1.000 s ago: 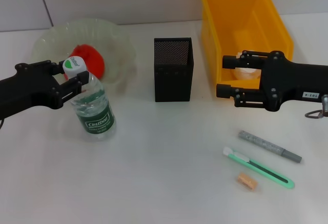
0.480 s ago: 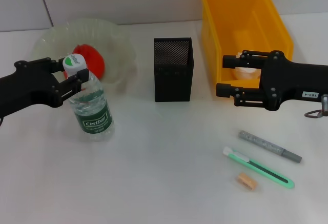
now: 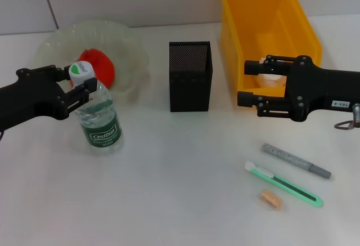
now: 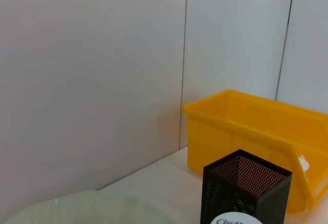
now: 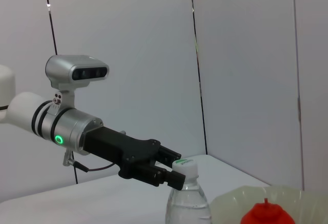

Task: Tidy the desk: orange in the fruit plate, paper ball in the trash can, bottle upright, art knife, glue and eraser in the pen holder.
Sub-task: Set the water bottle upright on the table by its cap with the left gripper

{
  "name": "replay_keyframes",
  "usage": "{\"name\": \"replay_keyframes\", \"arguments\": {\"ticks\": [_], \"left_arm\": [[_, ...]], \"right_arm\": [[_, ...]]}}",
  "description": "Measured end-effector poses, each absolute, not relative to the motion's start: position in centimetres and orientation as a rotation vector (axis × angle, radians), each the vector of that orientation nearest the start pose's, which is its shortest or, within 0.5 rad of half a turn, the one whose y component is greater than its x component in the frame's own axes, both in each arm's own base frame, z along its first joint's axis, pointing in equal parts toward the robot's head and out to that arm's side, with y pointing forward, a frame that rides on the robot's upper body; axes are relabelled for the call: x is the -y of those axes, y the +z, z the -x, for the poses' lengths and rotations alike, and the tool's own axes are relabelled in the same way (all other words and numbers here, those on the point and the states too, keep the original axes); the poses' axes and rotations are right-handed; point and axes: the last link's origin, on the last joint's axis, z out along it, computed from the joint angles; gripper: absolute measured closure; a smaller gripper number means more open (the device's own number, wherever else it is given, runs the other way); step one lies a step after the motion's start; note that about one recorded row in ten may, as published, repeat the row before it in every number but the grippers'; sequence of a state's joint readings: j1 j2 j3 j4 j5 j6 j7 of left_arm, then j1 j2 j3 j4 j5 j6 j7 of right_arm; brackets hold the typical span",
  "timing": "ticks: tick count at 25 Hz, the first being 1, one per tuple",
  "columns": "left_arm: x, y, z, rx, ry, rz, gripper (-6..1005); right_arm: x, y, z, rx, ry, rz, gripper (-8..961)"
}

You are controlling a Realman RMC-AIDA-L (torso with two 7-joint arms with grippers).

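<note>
The white surface (image 3: pixel 169 201) carries all items. The yellow trash can (image 3: pixel 270 32) is positioned at the far right; a crumpled paper ball (image 3: pixel 269 79) is seen inside it, partly hidden by the right pincer (image 3: pixel 243 83). The right pincer is held in front of the can's near wall with its fingers spread and nothing between them.

The translucent fruit plate (image 3: pixel 95 49) is located at the far left, and the orange (image 3: pixel 97 65), red-orange in colour, lies in it. The black mesh pen holder (image 3: pixel 190 76) stands between plate and can; nothing can be made out inside it.

The water bottle (image 3: pixel 98 116) stands nearly upright just in front of the plate. The left pincer (image 3: pixel 79 85) is clenched on the bottle's white cap (image 3: pixel 82 70).

Near the right front edge three items lie on the surface, close together: the green art knife (image 3: pixel 284 184), the grey glue stick (image 3: pixel 296 160) beyond it, and the small orange eraser (image 3: pixel 270 198) nearest the front.
</note>
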State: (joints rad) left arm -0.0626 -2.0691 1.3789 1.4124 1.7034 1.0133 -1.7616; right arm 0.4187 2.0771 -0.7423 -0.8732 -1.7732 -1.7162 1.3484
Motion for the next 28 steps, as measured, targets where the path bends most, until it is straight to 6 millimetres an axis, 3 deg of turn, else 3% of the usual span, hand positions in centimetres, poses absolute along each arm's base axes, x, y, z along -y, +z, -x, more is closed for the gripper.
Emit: {"name": "replay_keyframes", "arguments": {"ticks": [20,25,28], "left_arm": [[-31.8,3.8,23.9,0.603,-0.59,2.351,561],[-31.8,3.8,23.7,0.601,-0.597,2.352,530],[-31.8,3.7,23.7,0.598,-0.598,2.357,397]], "right_arm": [[-31.5,4.6,-24.1,-0.338,0.899,2.665,257],[-31.5,4.7,-24.1,-0.337,0.897,2.664,257],[-31.5,4.7,-24.0,-0.335,0.895,2.663,256]]}}
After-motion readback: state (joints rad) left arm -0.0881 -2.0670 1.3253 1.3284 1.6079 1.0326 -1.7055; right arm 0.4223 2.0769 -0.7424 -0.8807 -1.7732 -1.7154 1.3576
